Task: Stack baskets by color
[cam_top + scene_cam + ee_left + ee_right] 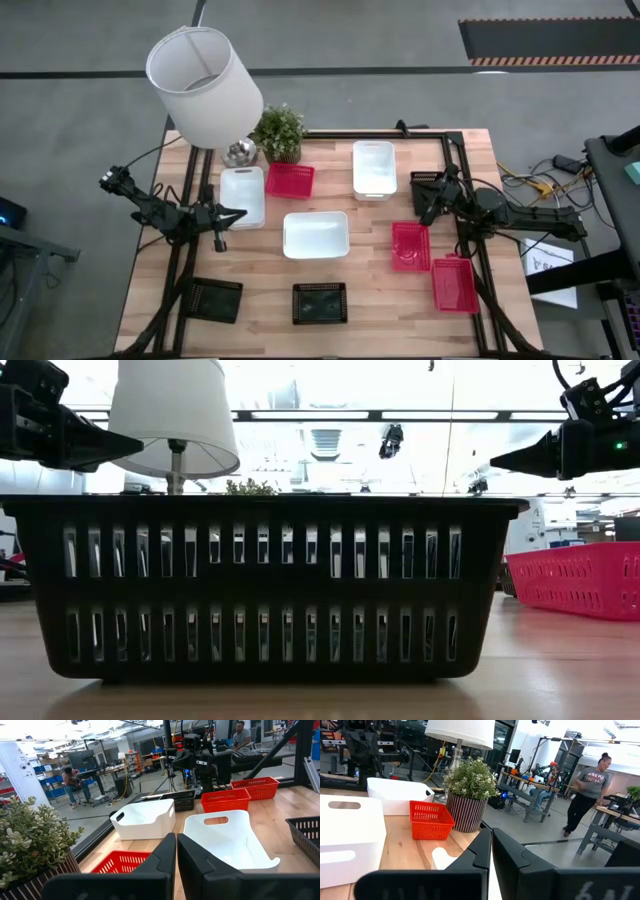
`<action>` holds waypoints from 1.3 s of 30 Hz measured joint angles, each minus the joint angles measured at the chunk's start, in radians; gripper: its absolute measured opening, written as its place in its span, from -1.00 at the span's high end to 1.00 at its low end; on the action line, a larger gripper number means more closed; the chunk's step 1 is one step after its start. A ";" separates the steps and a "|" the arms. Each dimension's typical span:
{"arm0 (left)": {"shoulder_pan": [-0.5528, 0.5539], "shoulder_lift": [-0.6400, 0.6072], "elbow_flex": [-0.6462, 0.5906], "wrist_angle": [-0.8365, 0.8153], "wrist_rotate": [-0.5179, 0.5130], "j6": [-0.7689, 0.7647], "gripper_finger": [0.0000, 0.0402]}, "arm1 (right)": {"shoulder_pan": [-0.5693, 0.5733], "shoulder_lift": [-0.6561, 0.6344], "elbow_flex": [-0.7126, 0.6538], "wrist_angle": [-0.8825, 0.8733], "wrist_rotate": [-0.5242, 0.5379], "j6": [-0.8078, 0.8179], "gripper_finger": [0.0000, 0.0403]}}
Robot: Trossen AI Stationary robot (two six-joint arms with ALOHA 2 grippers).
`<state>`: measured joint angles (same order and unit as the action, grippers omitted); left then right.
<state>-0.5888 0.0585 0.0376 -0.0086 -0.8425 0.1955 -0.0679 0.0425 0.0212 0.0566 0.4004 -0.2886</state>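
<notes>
Nine baskets lie scattered, none stacked, on the pale wooden bench (370,300). A white basket (316,235) sits near the middle, a second white basket (242,196) is to its left toward the lamp, and a third white basket (373,168) stands at the far edge. A red basket (290,180) lies just beside the second white one, in front of the potted plant (279,133). Two more red baskets (411,246) (455,284) sit close together at the right side. One black basket (320,303) rests at the near edge in the middle, another black basket (216,299) at the near left, and a last black basket (429,187) lies at the right under the right arm.

The left gripper (238,213) hovers above the left side with its jaws closed on nothing; the right gripper (418,196) hovers over the right side, jaws likewise closed and empty.

A white lampshade (204,85) stands at the far left corner. Around the bench is grey floor with cables (535,180); the wrist views show a workshop with desks, shelving and a few people.
</notes>
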 joint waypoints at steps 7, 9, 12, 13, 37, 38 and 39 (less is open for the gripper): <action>0.000 0.000 0.000 0.000 0.000 0.000 1.00 | 0.000 0.000 0.000 0.000 0.000 0.000 0.96; 0.000 0.000 0.000 0.000 0.000 0.000 1.00 | 0.000 0.000 0.000 0.000 0.000 0.000 0.96; 0.000 0.000 0.000 0.000 0.000 0.000 1.00 | 0.000 0.000 0.000 0.000 0.000 0.000 0.96; 0.000 0.000 0.000 0.000 0.000 0.000 1.00 | 0.000 0.000 0.000 0.000 0.000 0.000 0.96; 0.000 0.000 -0.001 0.358 0.005 -0.170 1.00 | 0.000 0.000 0.000 0.001 -0.015 0.215 0.96; 0.000 0.000 -0.001 0.374 0.005 -0.170 1.00 | 0.000 0.000 0.000 0.001 -0.016 0.204 0.96; 0.000 0.000 -0.001 0.383 0.005 -0.170 1.00 | 0.000 0.000 0.000 0.000 -0.016 0.194 0.96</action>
<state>-0.5887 0.0582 0.0364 0.3747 -0.8377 0.0255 -0.0681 0.0425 0.0213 0.0570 0.3848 -0.0946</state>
